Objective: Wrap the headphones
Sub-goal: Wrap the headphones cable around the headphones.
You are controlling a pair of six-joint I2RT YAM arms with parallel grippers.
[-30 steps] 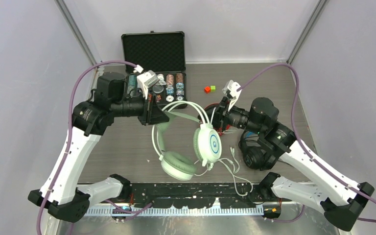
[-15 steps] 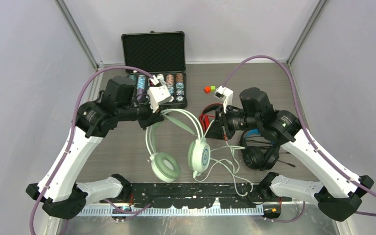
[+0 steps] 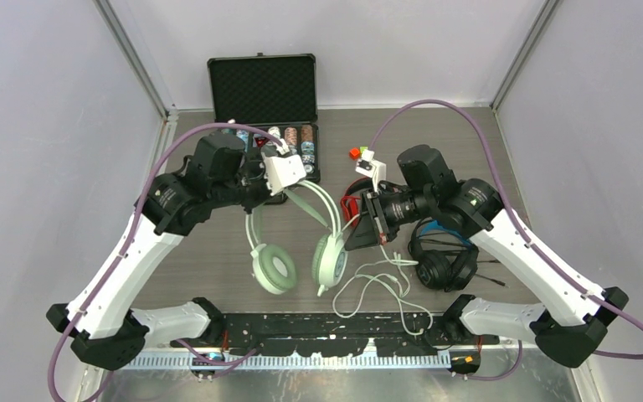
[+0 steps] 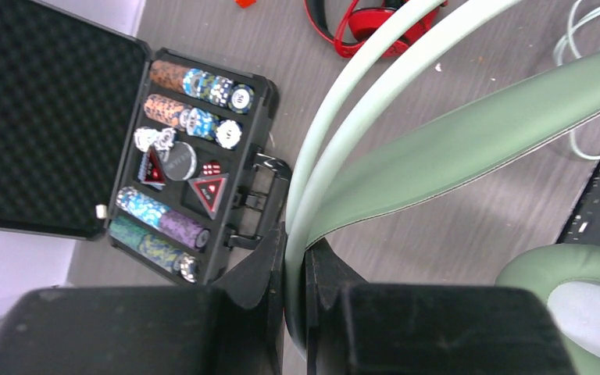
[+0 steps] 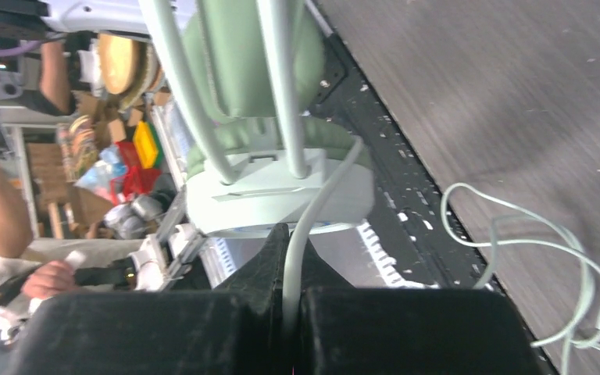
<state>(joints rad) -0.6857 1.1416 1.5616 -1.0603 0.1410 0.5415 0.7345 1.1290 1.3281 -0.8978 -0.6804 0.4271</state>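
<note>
**Item 1: mint-green headphones** (image 3: 273, 270). Lifted at the centre of the surface (image 3: 209, 251), between the two arms. Both ear cups hang downward; whether they clear the surface cannot be told.
- Held by: the left gripper (image 4: 295, 250), pressed together on the pale headband wires (image 4: 336, 109) next to the padded green strap. This likely serves to suspend the set so the lead can be drawn free.
- Lead: the white cable (image 5: 312, 211) is pinched in the right gripper (image 5: 289, 242), just right of the white ear cup (image 5: 281, 191). The grip is close to the exit point, judged to be for controlling where winding begins.
- Remainder of the cable lies in loose loops (image 3: 377, 280) on the surface toward the near edge, not yet wound.

**Item 2: red headphones** (image 4: 355, 35). Resting on the surface behind the right gripper; no gripper holds them.

**Item 3: black headphones** (image 3: 439, 268). Resting on the surface under the right arm, thin dark lead trailing rightward, unwrapped.

**Sundries.** Open black case (image 3: 261, 88) at the far side holding poker chips (image 4: 203, 82); a small red block (image 3: 354, 152) beside it.

**Status.** Judged early: one set in hand, none wrapped.
</note>
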